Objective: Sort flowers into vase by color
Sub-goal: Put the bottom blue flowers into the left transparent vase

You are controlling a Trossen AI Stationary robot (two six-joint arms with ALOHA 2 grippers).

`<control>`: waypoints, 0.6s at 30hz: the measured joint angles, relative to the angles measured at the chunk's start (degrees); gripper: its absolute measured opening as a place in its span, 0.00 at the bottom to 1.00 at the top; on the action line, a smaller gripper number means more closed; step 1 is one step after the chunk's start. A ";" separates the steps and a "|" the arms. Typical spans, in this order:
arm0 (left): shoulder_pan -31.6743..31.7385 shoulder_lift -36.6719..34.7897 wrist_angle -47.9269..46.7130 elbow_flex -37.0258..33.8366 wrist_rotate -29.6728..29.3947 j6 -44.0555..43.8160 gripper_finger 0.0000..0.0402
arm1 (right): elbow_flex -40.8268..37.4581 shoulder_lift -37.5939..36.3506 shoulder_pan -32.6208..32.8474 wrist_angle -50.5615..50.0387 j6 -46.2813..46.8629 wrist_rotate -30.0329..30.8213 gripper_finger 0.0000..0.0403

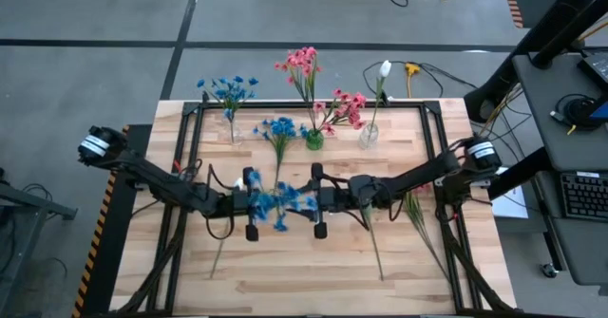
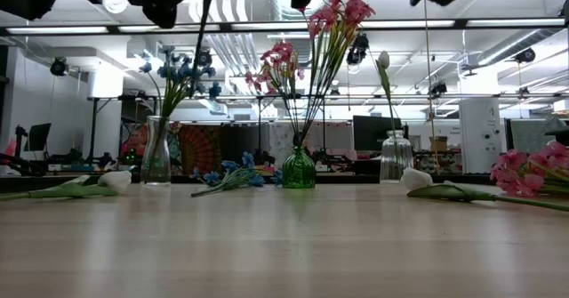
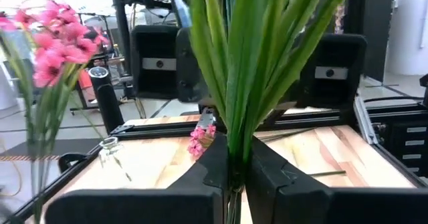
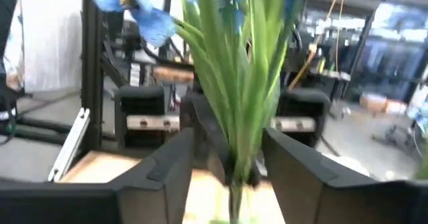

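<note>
Handoff mid-counter: left claw (image 1: 255,204) closed on blue flower stem (image 3: 235,150); right claw (image 4: 231,170) open around it. Pull right claw back straight, w/o snagging leaves.

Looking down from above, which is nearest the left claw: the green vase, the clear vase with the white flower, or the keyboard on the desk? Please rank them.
From the left gripper, at mid-table and shut on a blue flower stem:
1. Green vase, just beyond it, toward the table's far edge.
2. Clear vase with the white flower, farther right along that edge.
3. Keyboard, off the table, far right.
</note>
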 joint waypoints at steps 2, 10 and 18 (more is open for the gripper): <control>0.00 -2.36 -1.53 -0.86 -1.76 -0.04 0.02 | 0.00 -2.31 -0.02 -5.41 0.30 0.14 0.47; -0.12 -17.18 -8.30 -3.81 -16.59 2.40 0.02 | -0.11 -9.50 0.00 -25.51 5.23 4.31 0.52; 0.89 -27.41 -10.59 -3.31 -39.68 14.03 0.02 | -1.04 -9.92 -0.04 -31.94 7.17 10.16 0.52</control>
